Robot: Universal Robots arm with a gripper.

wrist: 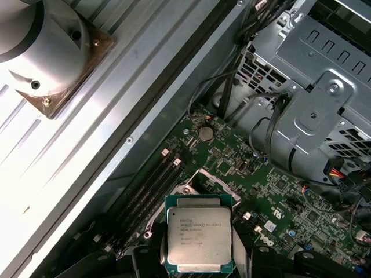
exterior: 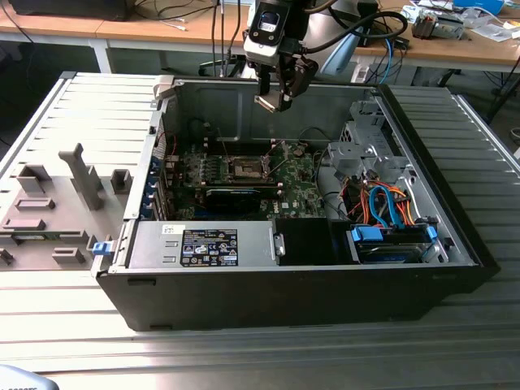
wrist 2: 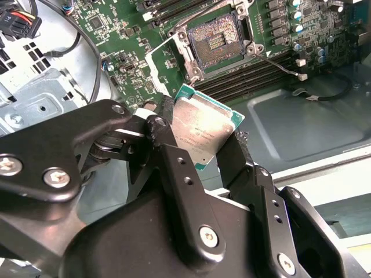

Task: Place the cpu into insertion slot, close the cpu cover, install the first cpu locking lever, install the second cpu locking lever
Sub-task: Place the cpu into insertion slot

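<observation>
The tool [wrist 2: 196, 132] pinches the light, stiff, easily hurt cpu [wrist: 200, 240] by two side edges, up in the air over the insertion slot [wrist 2: 219, 39], near the computer case's [exterior: 268, 301] back wall.

In the exterior view the small square shiny-rimmed insertion slot [exterior: 246, 168] is too small to tell its thin metal parts apart, and the grey robot arm [exterior: 270, 26] runs off the picture's upper edge. In the second wrist view the black metal end effector [wrist 2: 200, 145] hides one corner of the flat silvery-topped cpu [wrist 2: 203, 124] that it clamps. In the first wrist view that chip covers most of the slot.
</observation>
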